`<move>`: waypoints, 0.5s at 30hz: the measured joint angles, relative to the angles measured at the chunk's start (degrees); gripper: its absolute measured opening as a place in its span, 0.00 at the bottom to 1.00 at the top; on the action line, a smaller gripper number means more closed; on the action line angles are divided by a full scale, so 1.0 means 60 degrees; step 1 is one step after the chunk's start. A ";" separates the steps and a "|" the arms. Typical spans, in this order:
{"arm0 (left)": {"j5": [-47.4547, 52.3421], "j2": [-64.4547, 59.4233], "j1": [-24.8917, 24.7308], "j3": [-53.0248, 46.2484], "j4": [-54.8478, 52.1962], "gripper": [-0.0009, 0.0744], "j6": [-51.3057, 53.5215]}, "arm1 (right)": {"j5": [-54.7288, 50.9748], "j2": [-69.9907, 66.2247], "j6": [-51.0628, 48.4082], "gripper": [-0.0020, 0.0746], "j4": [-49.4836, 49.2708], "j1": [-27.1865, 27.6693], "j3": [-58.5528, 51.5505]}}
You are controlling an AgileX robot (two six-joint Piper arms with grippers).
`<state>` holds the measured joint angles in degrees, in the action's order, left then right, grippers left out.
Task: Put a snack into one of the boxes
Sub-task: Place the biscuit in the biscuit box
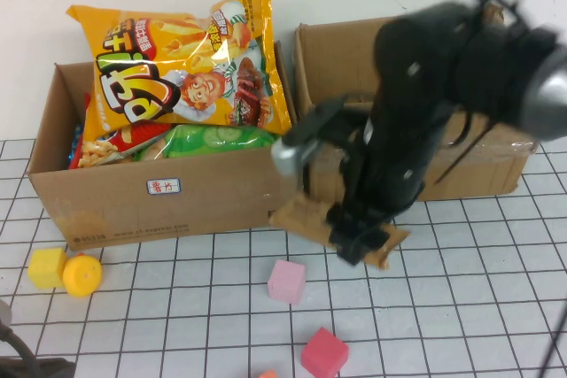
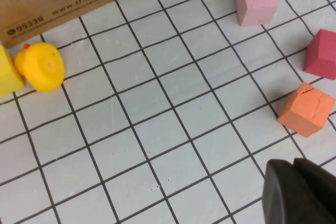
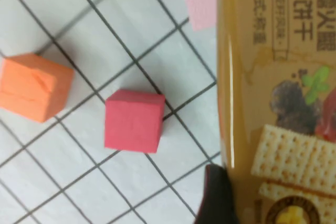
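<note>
Brown cracker pack (image 1: 341,229) clenched in right gripper (image 1: 359,238) before the boxes; left gripper (image 2: 296,192) raised, shut and empty.

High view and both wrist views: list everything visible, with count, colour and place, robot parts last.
cardboard boxes: two, brown; left one full, right one behind the right arm
chip bag: one, orange-yellow, on top of the left box
cracker pack: one, tan, held above the table
yellow pieces: two, before the left box
pink cube: one, table centre
red cube: one, nearer the robot
orange cube: one, near edge
left hand: black, at near-left
right hand: black, holding the pack
</note>
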<state>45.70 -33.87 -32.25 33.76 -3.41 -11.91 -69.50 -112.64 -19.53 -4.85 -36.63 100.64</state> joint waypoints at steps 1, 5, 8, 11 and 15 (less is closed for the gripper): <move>0.0000 0.0000 0.0000 0.0000 -0.0006 0.01 0.0000 | 0.0000 0.0282 -0.0026 0.64 0.0000 0.0000 0.0000; -0.0021 0.0000 0.0000 0.0000 -0.0022 0.01 0.0000 | 0.0507 0.1515 -0.0151 0.64 0.0338 0.0000 0.0000; -0.0097 0.0000 0.0000 0.0000 -0.0022 0.01 0.0000 | 0.1427 0.2247 -0.0137 0.64 0.1563 0.0000 0.0051; -0.0181 0.0000 0.0000 0.0000 -0.0022 0.01 0.0000 | 0.2508 0.2545 0.0487 0.64 0.3244 0.0000 0.0076; -0.0224 0.0000 0.0000 0.0000 -0.0022 0.01 0.0000 | 0.3790 0.2206 0.1846 0.64 0.5423 0.0038 0.0076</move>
<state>44.36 -33.87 -32.25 33.76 -3.55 -11.91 -46.76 -99.40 -8.46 27.69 -36.40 101.09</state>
